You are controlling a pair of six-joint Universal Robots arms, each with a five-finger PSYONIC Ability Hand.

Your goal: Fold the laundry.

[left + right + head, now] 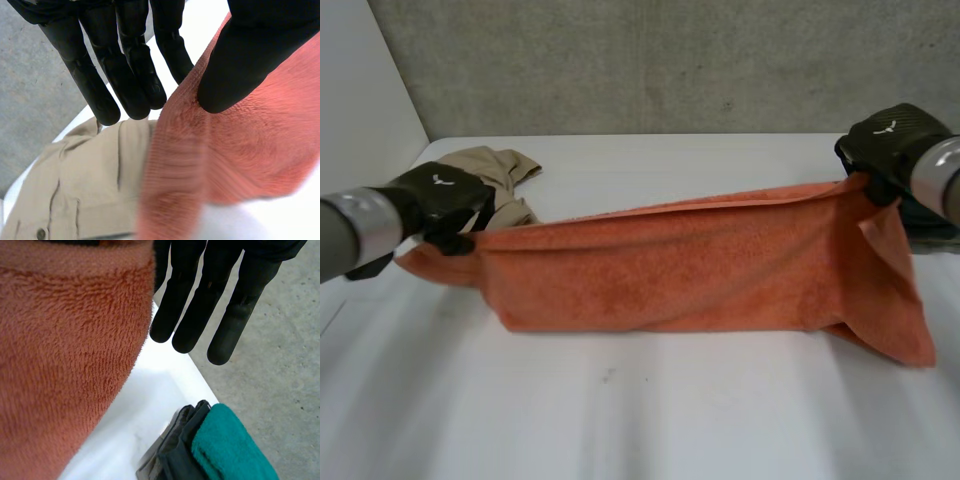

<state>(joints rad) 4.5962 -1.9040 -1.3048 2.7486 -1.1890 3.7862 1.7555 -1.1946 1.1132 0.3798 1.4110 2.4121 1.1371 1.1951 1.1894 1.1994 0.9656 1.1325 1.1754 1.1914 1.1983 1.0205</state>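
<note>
An orange towel [700, 265] hangs stretched between my two hands above the white table [620, 410], doubled lengthwise, its lower edge sagging to the tabletop. My left hand [440, 200] holds the towel's left end: in the left wrist view the thumb [250, 60] pinches the towel's edge [225, 150] against the straight fingers [130, 70]. My right hand [895, 140] holds the right end at the far right, and a flap droops below it. In the right wrist view the towel [65, 355] hangs beside the palm with the fingers [210, 300] held straight.
A beige garment [505, 165] lies crumpled on the table behind my left hand, seen under its fingers as buttoned beige cloth [85, 185]. A folded teal towel [235, 450] on a dark grey garment [170, 450] sits at the table's right edge. A concrete wall [650, 60] stands behind.
</note>
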